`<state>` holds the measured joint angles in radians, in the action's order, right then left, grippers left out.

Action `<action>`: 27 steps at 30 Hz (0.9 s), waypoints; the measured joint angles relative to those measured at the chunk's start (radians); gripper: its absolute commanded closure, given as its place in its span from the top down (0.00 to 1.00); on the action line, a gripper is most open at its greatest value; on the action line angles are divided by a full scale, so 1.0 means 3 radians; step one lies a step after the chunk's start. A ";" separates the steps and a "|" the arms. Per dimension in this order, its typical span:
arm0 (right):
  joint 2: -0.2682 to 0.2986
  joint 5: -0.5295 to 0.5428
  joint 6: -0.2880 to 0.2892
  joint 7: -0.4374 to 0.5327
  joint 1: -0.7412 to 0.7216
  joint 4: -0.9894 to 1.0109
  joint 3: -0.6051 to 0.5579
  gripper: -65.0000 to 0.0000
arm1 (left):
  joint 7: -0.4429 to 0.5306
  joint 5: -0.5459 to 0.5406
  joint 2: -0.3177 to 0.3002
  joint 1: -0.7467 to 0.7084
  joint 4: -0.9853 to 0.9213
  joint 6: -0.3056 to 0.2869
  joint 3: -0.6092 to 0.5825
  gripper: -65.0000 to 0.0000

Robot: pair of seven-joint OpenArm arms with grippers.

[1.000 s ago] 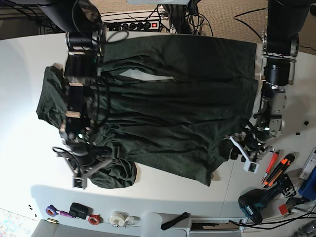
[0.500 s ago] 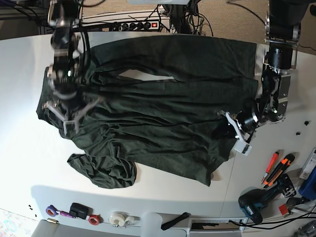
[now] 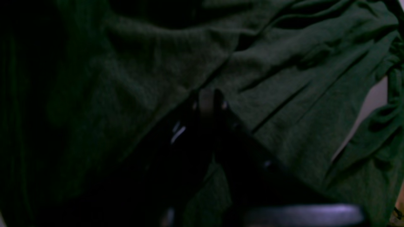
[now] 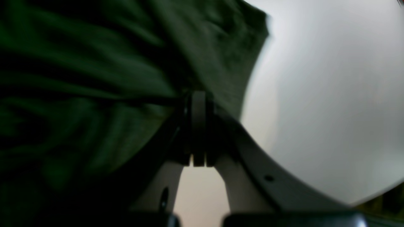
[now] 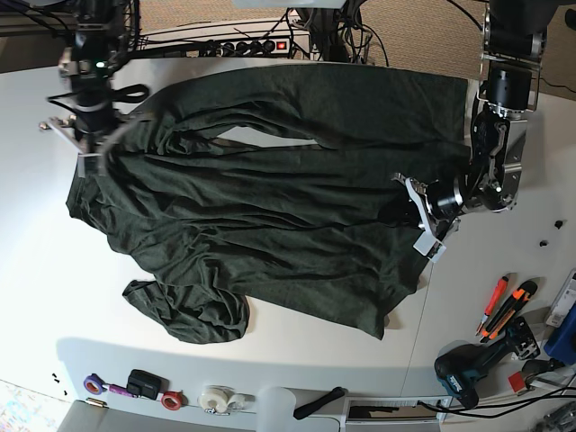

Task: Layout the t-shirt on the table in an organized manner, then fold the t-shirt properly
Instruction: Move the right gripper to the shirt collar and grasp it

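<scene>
The t-shirt (image 5: 270, 207) lies spread and wrinkled across the white surface (image 5: 36, 270). The right claw (image 5: 90, 153) has travelled from the shirt's lower corner up to its far corner and is moving well above the cloth there, jaws pressed together. The left claw (image 5: 409, 211), spread beside the hem a second ago, has slid inward over the shirt and is now shut above it, holding nothing. The bunched sleeve (image 5: 193, 315) stays put.

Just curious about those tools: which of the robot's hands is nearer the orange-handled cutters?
Left. Its left hand hovers over the t-shirt up and left of the orange-handled cutters; the right hand is across the table.
</scene>
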<state>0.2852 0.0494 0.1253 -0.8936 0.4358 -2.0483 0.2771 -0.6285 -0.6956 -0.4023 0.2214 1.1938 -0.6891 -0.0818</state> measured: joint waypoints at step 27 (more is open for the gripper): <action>0.0244 0.0652 0.0694 -0.0193 0.0285 0.0608 0.0192 0.00 | 0.0001 -0.0127 0.0000 0.0010 0.0001 0.0000 0.0000 0.00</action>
<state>0.3584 0.2451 0.3336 -0.9516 0.5213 -1.8660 0.3347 -0.6281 -0.7338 -0.4023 0.2245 1.1942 -0.6891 -0.0818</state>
